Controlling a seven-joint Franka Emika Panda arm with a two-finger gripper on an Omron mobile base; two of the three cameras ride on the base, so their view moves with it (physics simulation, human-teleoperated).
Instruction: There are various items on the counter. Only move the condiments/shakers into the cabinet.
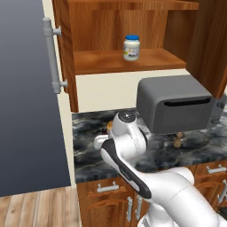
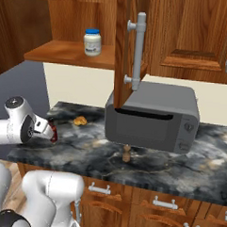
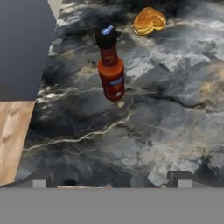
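Observation:
A dark-red sauce bottle (image 3: 110,72) with a black cap stands upright on the marbled counter (image 3: 166,113), ahead of my gripper (image 3: 111,183). The jaws are open wide and hold nothing, one fingertip (image 3: 39,183) at each side, both clear of the bottle. From the right base view, the bottle (image 2: 53,133) peeks out just past my hand. The blue-lidded white jar (image 1: 131,47) (image 2: 92,42) stands on the cabinet shelf (image 1: 102,62). Under the toaster oven's front edge stands the small brown shaker (image 1: 178,141) (image 2: 126,155). The orange-tan food lump (image 3: 149,20) (image 2: 79,119) lies beyond the bottle.
A grey toaster oven (image 1: 175,104) (image 2: 153,117) takes up the counter's back right. The open cabinet door (image 2: 130,50) hangs over it. A tall blue-grey fridge panel (image 1: 26,88) bounds the counter's left end. Wooden drawers (image 2: 167,203) run below.

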